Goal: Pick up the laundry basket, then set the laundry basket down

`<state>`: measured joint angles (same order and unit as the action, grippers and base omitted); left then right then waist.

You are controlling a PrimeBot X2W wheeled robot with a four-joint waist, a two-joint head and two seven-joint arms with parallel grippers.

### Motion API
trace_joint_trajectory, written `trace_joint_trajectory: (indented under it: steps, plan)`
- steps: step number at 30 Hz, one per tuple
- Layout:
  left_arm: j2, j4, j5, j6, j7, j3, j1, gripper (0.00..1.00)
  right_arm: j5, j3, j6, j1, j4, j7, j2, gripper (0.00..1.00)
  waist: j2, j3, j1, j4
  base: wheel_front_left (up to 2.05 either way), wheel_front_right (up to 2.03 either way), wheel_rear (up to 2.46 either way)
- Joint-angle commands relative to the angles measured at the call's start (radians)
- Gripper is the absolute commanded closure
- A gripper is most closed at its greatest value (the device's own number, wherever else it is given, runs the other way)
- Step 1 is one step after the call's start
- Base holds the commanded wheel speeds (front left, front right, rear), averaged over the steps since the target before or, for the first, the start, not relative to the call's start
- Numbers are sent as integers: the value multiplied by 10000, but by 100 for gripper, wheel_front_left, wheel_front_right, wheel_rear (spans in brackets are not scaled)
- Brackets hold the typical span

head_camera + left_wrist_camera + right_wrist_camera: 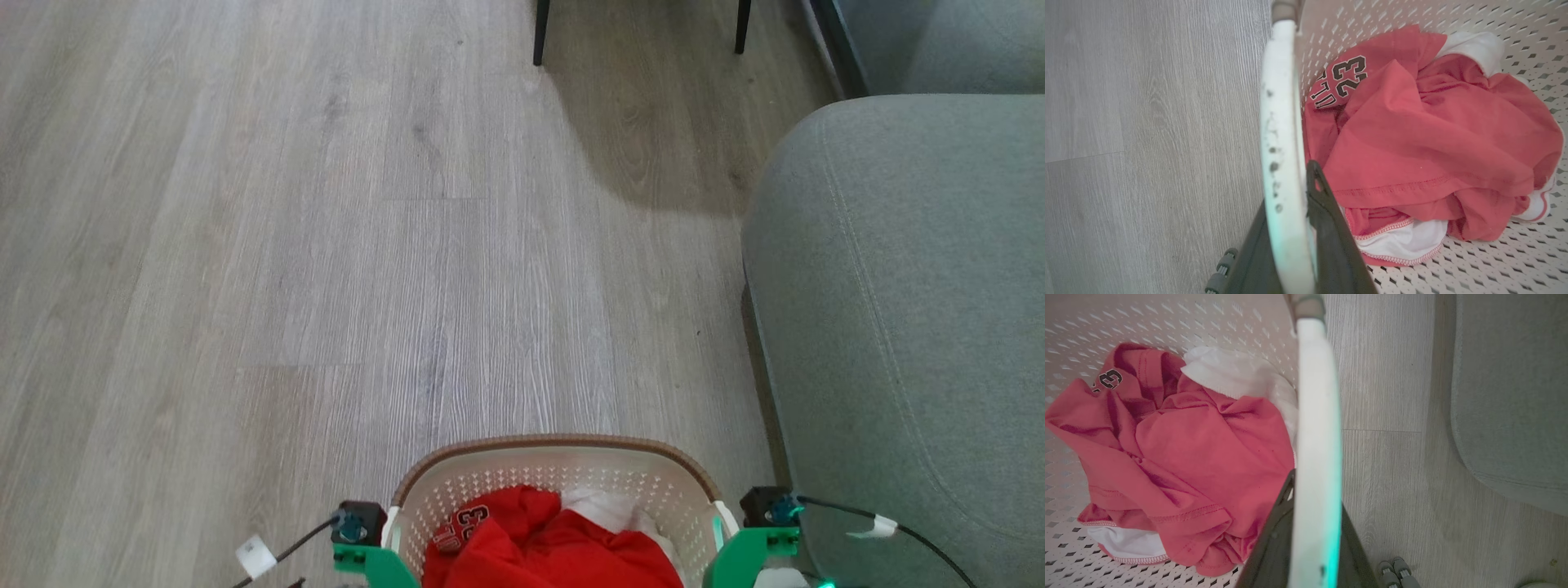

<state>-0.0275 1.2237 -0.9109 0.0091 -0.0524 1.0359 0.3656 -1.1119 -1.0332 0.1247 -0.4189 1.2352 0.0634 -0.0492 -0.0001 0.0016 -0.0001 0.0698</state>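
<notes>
As jaws clamp handles (1282, 122), laundry basket (522, 482) beside sofa (898, 327)

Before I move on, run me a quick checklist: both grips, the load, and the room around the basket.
1. Left gripper on the left handle: fingers straddle it, ok.
2. Right gripper on the right handle: fingers straddle it, ok.
3. Load: red and white clothes lie inside the laundry basket, none over the rim, ok.
4. Floor ahead: nothing lies on it up to the chair legs, ok.
5. Sofa: close on the right, apart from the basket, ok but mind it.
6. Basket lifted or resting on the floor: cannot tell.
</notes>
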Motion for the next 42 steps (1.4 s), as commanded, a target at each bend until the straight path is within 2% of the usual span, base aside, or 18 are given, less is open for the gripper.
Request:
trace_joint_trajectory:
  steps: [1, 28, 37, 42]
  plan:
    - [-227, 11, -27, 33, -27, -18, 178, 100, -57, -141, 60, -227, -100, 234, -10, 100, 1, 0, 1, -1, 0, 0, 0]
    - [-227, 53, -445, 97, -80, 477, 346, 100, -904, -1055, 60, -585, 26, 444, -10, 100, 1, 262, 1, -63, 0, 0, 0]
    - [-227, 77, -438, 149, -262, 580, 984, 100, -963, -1240, 60, -1297, 142, 614, -10, 100, 1, 1008, 1, -117, 0, 0, 0]
    - [-227, 77, -502, 163, -451, 508, 1695, 100, -833, -1323, 60, -2174, 284, 858, -10, 100, 1, 1842, 1, -131, 0, 0, 0]
